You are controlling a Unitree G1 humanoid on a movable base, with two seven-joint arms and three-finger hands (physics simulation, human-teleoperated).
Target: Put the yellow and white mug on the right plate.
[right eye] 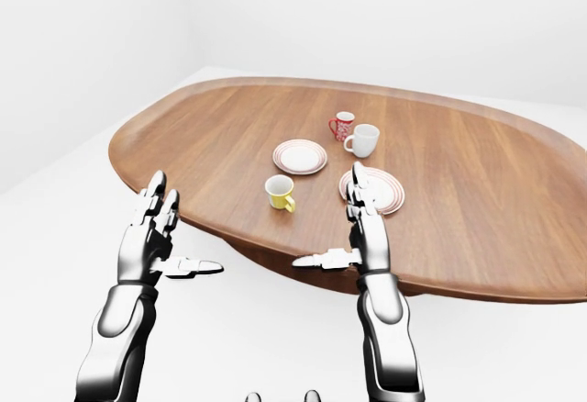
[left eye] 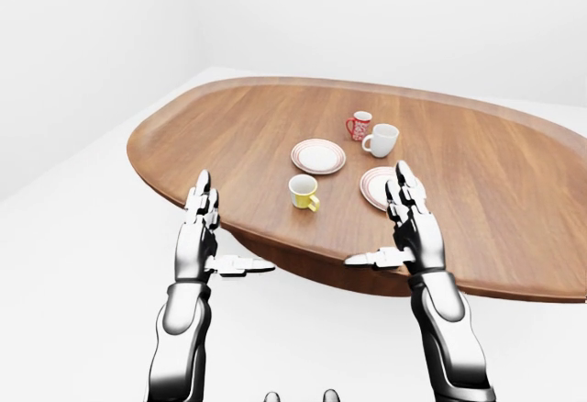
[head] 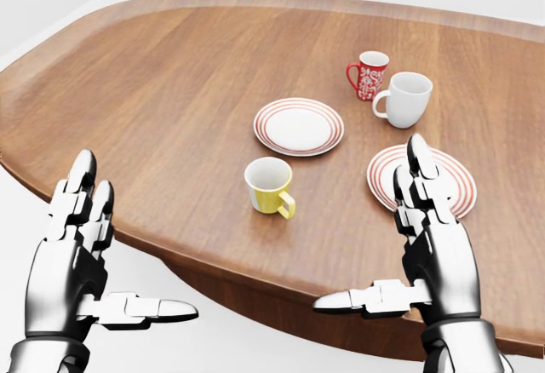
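A: Where is the yellow and white mug (head: 271,186) at this point?

B: Upright on the table (head: 170,92), near the middle of the head view, handle turned toward five o'clock. Nothing touches it.

A: And the plates?

B: Two with red rings. The left plate (head: 299,126) sits just past the mug at about one o'clock. The right plate (head: 383,177), the goal, lies at three o'clock from the mug, apart from it and bare, though the right hand's fingertips cover part of it in this view.

A: What else is out there?

B: A red patterned mug (head: 371,75) and a plain white mug (head: 407,99), side by side at twelve o'clock from the right plate. They stand clear of the short path from mug to plate.

A: The hands?

B: Both released and empty. The left hand (head: 72,249) hangs off the table's near edge at the view's eight o'clock, fingers straight, thumb pointing inward. The right hand (head: 430,237) mirrors it at four o'clock.

A: Why hold them like that?

B: My guess is a ready pose before any reach. The right hand is the nearer one to both mug and plate, so it looks the likelier one to grasp.
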